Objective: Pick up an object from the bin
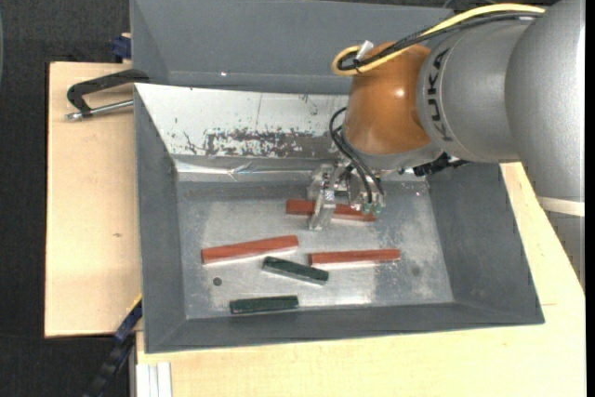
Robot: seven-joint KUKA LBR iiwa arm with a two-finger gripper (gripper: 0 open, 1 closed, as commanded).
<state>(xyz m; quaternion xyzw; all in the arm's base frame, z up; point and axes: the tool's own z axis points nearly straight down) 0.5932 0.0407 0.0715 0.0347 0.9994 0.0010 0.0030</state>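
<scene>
Bin (156, 228): grey metal; five loose bars are seen flat on its floor, none stacked.
Left red bar (249, 249): placed below and to the view's left of the gripper, well apart from it.
Low green bar (264, 304): dark; of all the bars it is set farthest below the gripper, near the front wall.
Mid green bar (295, 270): dark and slanted, below the gripper and slightly left of it. Its left end is just beside the left red bar; contact cannot be told.
Gripper (324, 200): lowered to the floor of the bin and set over the rear red bar.
Claw state: cannot be told; the gap is masked by the gripper's own body.
Rear red bar (299, 208): taken as the task's thing. It is directly under the gripper, with its ends seen sticking out to either side. It is judged to be lying on the floor, not lifted.
Right red bar (354, 258): placed below and to the right of the gripper, apart from it.
Orange cover (390, 107): part of the wrist, seen above and to the right of the gripper.
Step in hand: judged to be the grasp, at the bottom of the descent; no lift is noted yet.
Next move: a firm closure across the bar's narrow width is called for, then a straight rise. The grip looks left of the bar's middle, so tilting on the lift is to be watched.
</scene>
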